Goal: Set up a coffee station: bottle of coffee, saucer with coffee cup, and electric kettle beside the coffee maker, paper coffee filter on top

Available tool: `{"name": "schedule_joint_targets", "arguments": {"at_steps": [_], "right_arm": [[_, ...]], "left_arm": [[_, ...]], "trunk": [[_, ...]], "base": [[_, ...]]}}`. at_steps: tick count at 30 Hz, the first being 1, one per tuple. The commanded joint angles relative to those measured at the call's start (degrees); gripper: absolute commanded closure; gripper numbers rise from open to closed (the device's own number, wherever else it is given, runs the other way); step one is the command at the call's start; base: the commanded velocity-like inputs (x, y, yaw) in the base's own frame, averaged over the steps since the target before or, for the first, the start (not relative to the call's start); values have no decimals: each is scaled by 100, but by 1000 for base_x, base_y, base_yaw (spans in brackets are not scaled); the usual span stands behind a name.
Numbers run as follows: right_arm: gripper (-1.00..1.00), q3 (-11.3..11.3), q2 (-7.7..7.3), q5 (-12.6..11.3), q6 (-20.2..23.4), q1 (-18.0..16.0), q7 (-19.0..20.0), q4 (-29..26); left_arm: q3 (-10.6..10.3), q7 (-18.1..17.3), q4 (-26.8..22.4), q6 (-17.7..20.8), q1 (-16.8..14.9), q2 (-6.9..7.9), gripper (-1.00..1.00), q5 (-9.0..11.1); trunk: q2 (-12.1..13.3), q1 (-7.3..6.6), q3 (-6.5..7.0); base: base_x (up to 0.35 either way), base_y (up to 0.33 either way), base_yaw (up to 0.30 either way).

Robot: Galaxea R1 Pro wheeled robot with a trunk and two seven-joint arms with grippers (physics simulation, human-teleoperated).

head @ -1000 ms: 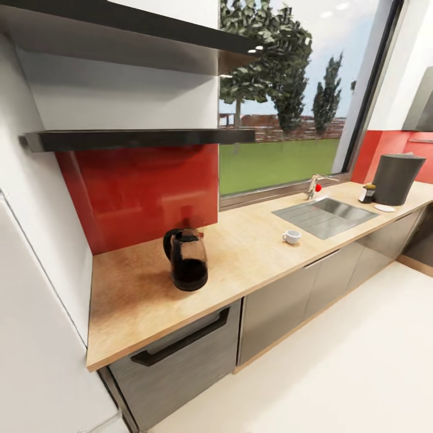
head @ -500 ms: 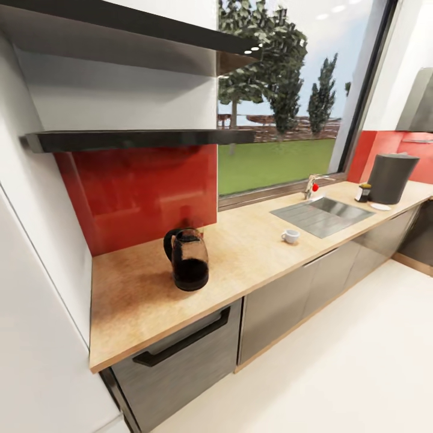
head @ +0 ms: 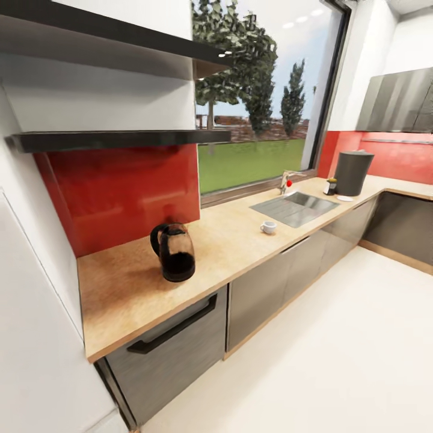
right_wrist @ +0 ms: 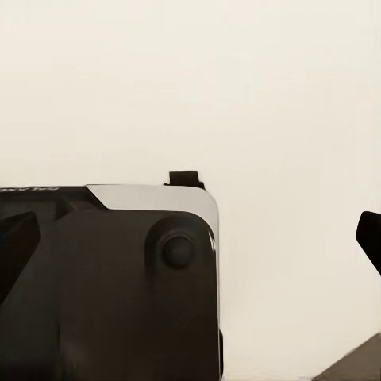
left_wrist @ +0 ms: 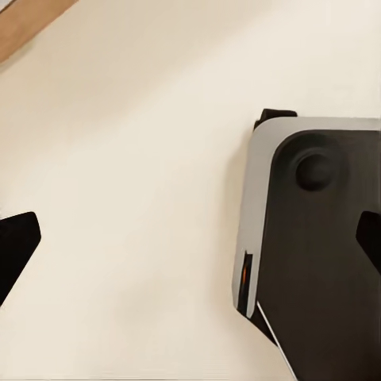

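Running along the red backsplash and the window, the wooden desk (head: 240,240) carries the kettle (head: 174,252) near its left end, the cup (head: 268,227) just before the sink (head: 294,207), and the coffee maker (head: 352,173) with a small bottle (head: 331,186) and a saucer (head: 345,198) beside it at the far corner. Cream floor (head: 337,349) lies open beside the desk's front edge. Both wrist views look down past the robot base (left_wrist: 317,246); the left claw (left_wrist: 190,246) and right claw (right_wrist: 190,238) are spread, fingertips at the frame edges with nothing between.
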Motion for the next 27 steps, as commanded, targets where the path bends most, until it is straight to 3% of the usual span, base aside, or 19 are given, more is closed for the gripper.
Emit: {"name": "schedule_joint_targets", "arguments": {"at_steps": [1,6,12,17,27], "right_arm": [[-100,-47,3,60,-19,-5,-18,6],[-100,-47,3,60,-19,-5,-18,2],[-100,-52,3,60,-14,-5,-23,-5],[-100,-45,6,64,-20,-4,-26,-4],[-100,-39,-12,75,-36,-5,-26,-11]], "left_arm": [[-46,-23,5,-19,-4,2,-100,61],[-41,-23,1,-15,-4,-4,-100,59],[-39,-29,-253,-33,-21,-35,-100,57],[-47,-50,-1503,-30,-40,-180,-100,-20],[-47,-134,-3197,-40,-79,-218,-100,-97]], "trunk": [[-8,-2,-10],[-8,-2,-10],[-8,-2,-10],[-8,-2,-10],[-8,-2,-10]], "base": [[-325,16,-67],[-257,5,-24],[-27,0,-2],[-1,0,0],[0,0,0]]}}
